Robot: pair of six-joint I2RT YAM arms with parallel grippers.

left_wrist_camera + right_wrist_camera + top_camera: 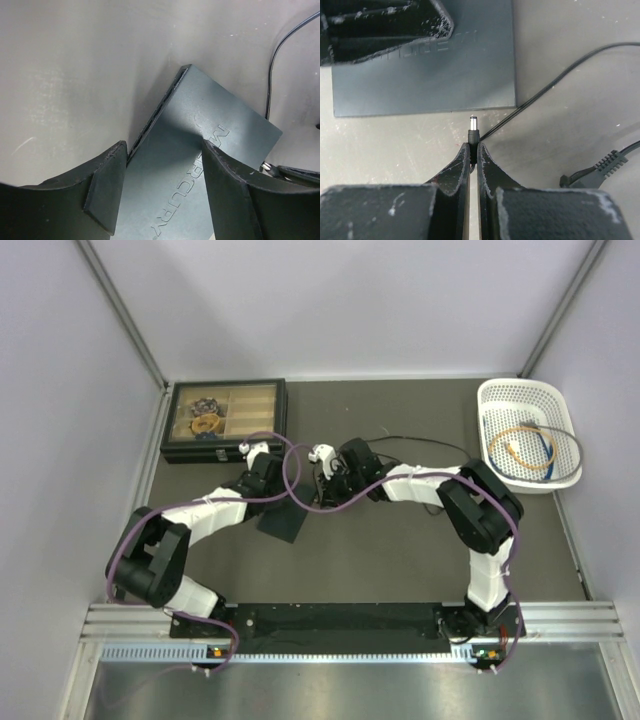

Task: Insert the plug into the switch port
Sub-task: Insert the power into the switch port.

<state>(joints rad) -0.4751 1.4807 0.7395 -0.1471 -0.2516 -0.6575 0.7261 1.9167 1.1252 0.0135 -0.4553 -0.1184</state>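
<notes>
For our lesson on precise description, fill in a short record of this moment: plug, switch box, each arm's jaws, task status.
plug: held in the right jaws, tip facing the box's edge, a gap between
switch box: dark grey, flat on the table
left jaws: open, over the box
right jaws: shut on the plug
lead: thin, black, trailing from the plug
status: plug not yet inserted

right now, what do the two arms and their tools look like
The left arm and right arm: white links, bulky black joints, a purple cable looping along each. The left tool and right tool have two flat matte-black fingers, scuffed whitish at the edges.
</notes>
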